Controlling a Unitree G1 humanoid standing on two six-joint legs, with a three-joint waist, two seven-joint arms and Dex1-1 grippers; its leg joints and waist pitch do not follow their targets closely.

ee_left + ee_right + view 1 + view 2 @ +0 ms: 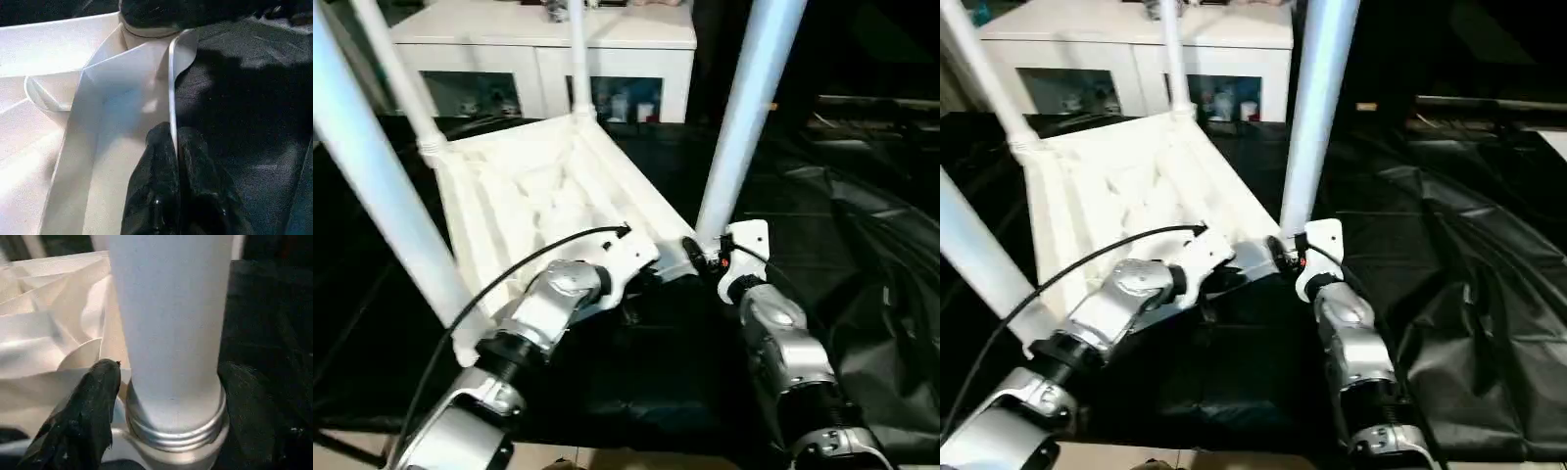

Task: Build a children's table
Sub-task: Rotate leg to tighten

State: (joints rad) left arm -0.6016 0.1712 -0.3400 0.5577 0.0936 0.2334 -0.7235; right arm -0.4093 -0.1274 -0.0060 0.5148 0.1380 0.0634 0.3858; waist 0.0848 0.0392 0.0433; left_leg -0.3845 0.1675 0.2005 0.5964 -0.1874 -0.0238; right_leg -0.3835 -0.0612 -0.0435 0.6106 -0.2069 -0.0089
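Underneath, black sheeting [862, 294] covers the floor; left fingers [161, 196] pinch the table [548, 186] rim.

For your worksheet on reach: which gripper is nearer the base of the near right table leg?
Right. The right gripper straddles the leg base; the left gripper pinches the tabletop rim beside it.

Your two head views look forward and down over both forearms at the upturned table [548, 186]. Your left wrist view sits close on its rim; your right wrist view faces one leg [171, 318] close up.
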